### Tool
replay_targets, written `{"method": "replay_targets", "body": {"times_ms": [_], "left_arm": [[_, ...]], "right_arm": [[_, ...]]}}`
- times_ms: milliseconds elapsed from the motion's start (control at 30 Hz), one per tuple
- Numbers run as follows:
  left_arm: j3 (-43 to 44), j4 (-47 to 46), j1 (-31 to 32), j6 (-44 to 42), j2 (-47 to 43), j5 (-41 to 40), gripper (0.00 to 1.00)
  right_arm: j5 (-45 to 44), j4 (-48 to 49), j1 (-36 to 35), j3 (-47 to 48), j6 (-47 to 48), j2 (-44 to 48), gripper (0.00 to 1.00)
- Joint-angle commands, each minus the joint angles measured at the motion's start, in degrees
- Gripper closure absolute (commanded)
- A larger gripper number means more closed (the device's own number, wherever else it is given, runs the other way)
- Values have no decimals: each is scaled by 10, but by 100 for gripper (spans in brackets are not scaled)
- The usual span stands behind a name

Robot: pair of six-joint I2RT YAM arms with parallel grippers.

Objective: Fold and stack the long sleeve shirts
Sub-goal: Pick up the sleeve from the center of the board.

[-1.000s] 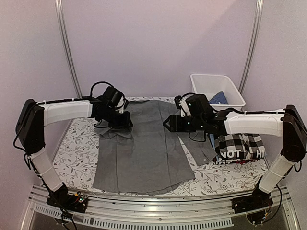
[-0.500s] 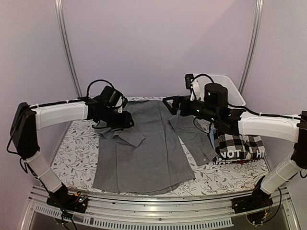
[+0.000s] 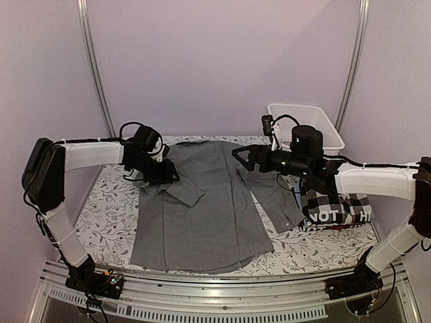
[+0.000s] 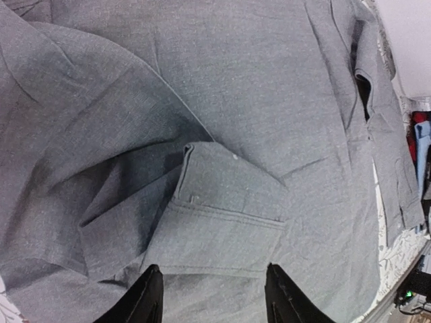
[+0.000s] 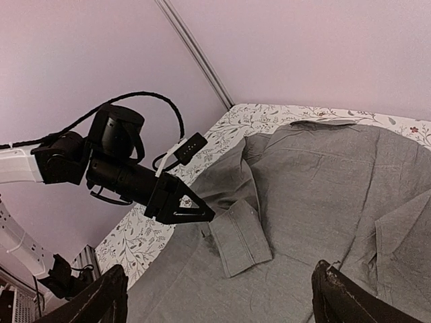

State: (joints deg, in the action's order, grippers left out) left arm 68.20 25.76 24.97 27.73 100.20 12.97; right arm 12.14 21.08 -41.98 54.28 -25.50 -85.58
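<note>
The grey button-up shirt (image 3: 202,215) lies flat in the middle of the table with its collar at the far end. Its left sleeve is folded in over the body, with the cuff (image 3: 189,192) lying flat; the cuff also shows in the left wrist view (image 4: 229,202) and the right wrist view (image 5: 239,239). My left gripper (image 3: 172,176) is open and empty just left of the cuff (image 4: 212,286). My right gripper (image 3: 240,157) is open wide and empty, raised above the shirt's right shoulder (image 5: 219,289). The right sleeve (image 3: 279,202) lies down along the right side of the body.
A folded stack sits at the right: the black-and-white checked shirt (image 3: 340,198) lies on the dark shirt with white letters "NOT" (image 3: 326,217). A white bin (image 3: 323,121) stands at the back right. The table has a floral cover (image 3: 108,222).
My left gripper has let go of the left sleeve, which now lies folded over the body, and has drawn back left. My right gripper has lifted off the shirt.
</note>
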Motion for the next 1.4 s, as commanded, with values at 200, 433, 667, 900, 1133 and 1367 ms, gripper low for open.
{"method": "replay_targets", "body": {"times_ms": [200, 433, 667, 900, 1133, 1367], "left_arm": [[47, 10, -16, 4, 73, 15, 50], [35, -7, -16, 8, 94, 55, 50], [24, 8, -14, 7, 74, 15, 55], [31, 26, -23, -9, 95, -37, 52], [37, 18, -22, -8, 107, -8, 52], [26, 0, -16, 1, 84, 101, 79]], "right_arm": [[84, -6, -2, 0, -53, -22, 22], [60, -11, -17, -10, -80, -46, 24], [36, -12, -39, -11, -78, -59, 24], [26, -11, -48, -12, -82, -69, 23], [14, -13, -55, -13, -84, -72, 23], [2, -45, -64, 13, -86, -93, 29]]}}
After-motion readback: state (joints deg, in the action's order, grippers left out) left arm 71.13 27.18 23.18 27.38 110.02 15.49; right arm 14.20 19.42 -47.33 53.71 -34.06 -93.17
